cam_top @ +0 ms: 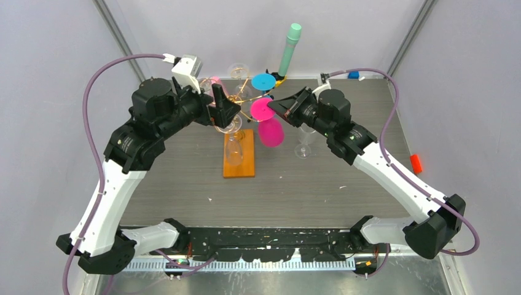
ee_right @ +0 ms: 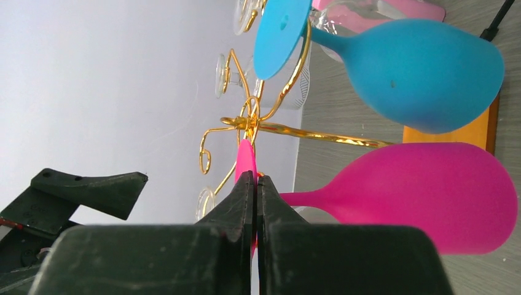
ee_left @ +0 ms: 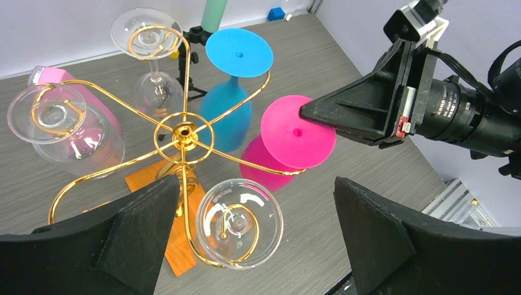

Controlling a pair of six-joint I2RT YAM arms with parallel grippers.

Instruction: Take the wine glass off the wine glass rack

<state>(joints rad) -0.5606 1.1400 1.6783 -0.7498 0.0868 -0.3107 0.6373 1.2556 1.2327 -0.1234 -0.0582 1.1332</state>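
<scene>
Magenta matte wine glass (cam_top: 271, 132) hangs inverted on the gold-wire scroll rack (ee_left: 184, 131), its disc foot pinched in the closed right gripper (ee_right: 255, 184); the left gripper (cam_top: 222, 112) gapes wide, empty.

Blue glass (cam_top: 264, 82) behind, clear glass (cam_top: 303, 150) beside hem pink glass (cam_top: 270, 132); table (cam_top: 319, 184) open nearer.

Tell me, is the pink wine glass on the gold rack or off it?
On it: the pink wine glass hangs upside down, foot on a wire arm of the rack, right gripper shut on the foot's edge.
</scene>
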